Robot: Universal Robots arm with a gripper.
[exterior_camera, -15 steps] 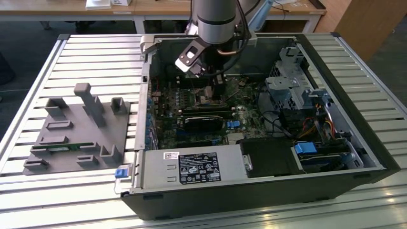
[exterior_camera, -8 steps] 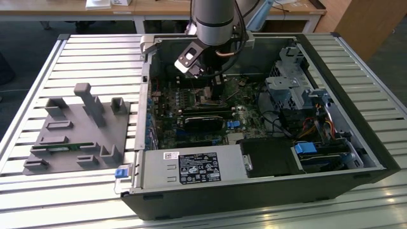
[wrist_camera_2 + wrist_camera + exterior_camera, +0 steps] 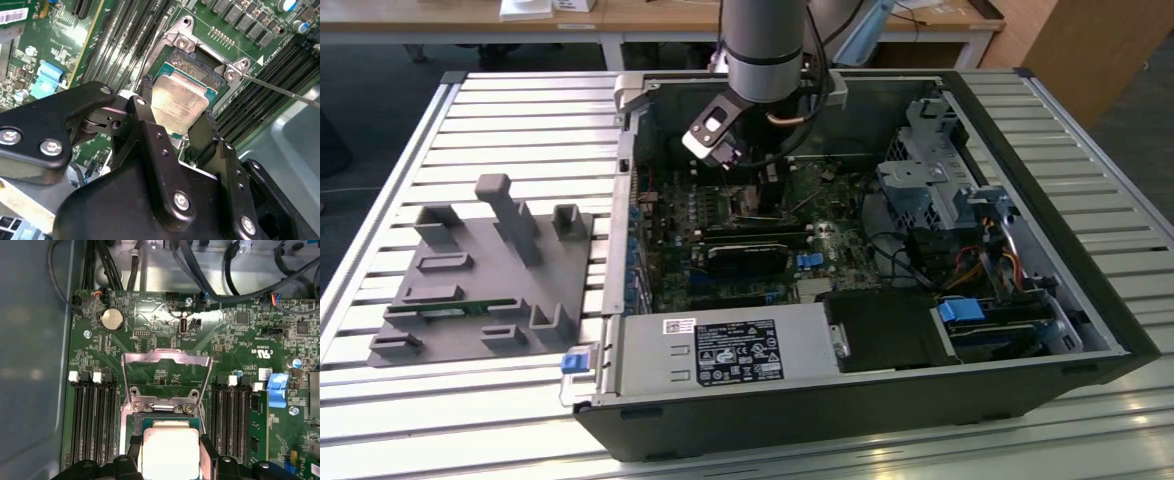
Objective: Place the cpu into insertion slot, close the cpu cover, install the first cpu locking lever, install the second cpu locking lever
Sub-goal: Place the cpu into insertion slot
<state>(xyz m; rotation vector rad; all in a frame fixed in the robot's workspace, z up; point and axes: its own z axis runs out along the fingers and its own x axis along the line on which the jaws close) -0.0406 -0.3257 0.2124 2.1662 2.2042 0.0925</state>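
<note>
In both wrist views the cpu point(image 3: 182, 107) point(image 3: 170, 455), a flat square chip with a dull silver top, sits between my two black fingers. My gripper point(image 3: 178, 100) point(image 3: 171, 445) is shut on its opposite edges, just over the insertion slot point(image 3: 196, 65) on the green motherboard. Whether the chip rests in the slot or hovers above it I cannot tell. The cpu cover point(image 3: 165, 359), a shiny frame with an open window, stands swung back off the slot on its hinge. One thin locking lever point(image 3: 280, 90) sticks out free beside the socket. In the exterior view my gripper point(image 3: 750, 190) reaches down inside the open computer case.
Memory slots point(image 3: 95, 415) point(image 3: 232, 415) flank the socket on both sides. Black cables point(image 3: 210, 285) cross the case wall beyond the board. A drive cage point(image 3: 947, 180) and power supply point(image 3: 720, 350) stand inside the case. A grey parts fixture point(image 3: 480, 270) lies on the slatted table at the exterior view's left.
</note>
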